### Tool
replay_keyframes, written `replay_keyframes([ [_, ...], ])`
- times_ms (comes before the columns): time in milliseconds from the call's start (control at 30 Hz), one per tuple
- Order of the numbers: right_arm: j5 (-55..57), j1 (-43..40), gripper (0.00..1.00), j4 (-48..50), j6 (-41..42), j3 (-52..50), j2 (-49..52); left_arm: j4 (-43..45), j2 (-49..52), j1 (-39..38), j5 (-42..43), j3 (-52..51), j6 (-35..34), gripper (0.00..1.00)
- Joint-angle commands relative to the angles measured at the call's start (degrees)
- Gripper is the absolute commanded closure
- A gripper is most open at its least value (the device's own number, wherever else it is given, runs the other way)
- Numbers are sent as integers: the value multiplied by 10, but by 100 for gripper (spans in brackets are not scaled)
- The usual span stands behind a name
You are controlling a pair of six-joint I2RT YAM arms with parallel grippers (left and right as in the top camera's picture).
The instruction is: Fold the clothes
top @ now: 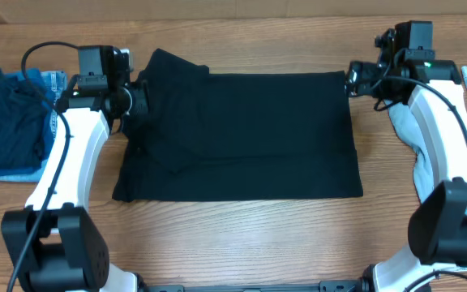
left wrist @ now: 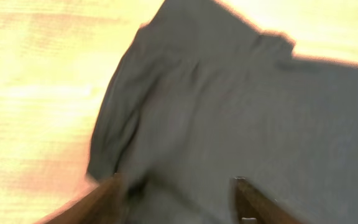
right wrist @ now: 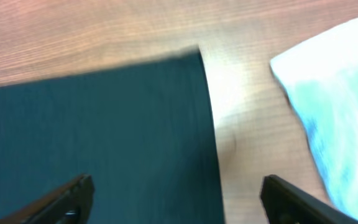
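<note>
Lying on wooden worktop [top: 242, 235]: large plain black soft-fabric garment [top: 242, 134], spread as a rough rectangle, centre.
Left hand [left wrist: 179, 202]: fingers apart, poised over the garment's bunched far-left corner.
Right hand [right wrist: 179, 202]: fingers wide apart, straddling the garment's far-right edge, gripping nothing.
Side items: dark navy garment [top: 6, 118] far left; pale blue cloth [right wrist: 334, 112] right.

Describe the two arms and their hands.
The left arm and right arm have curved white shells, black joints and loose black cables. Each wrist carries a black camera box; the right one shows a green light. The left hand and right hand are black, with two dark fingers.
</note>
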Motion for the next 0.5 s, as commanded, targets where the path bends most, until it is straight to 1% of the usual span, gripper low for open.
replay_keyframes([
  [0,-21,-4,6,54,-47,2,51,40,58,23,98,28,26,30],
  [33,-30,-4,5,74,-58,3,67,37,79,33,120,52,26,27],
  [100,-39,-4,1,110,-76,3,98,15,128,52,155,121,25,27],
  [133,-40,-4,0,127,-76,5,116,-5,160,61,176,172,26,26],
  [233,-40,-4,0,151,-76,30,158,-52,233,72,211,285,26,24],
  [267,-47,-4,0,161,-78,47,181,-71,270,74,225,338,26,22],
  [367,-70,-4,0,180,-91,86,225,-94,327,75,247,409,26,21],
  [467,-70,-4,0,215,-88,100,252,-89,362,74,263,426,26,21],
])
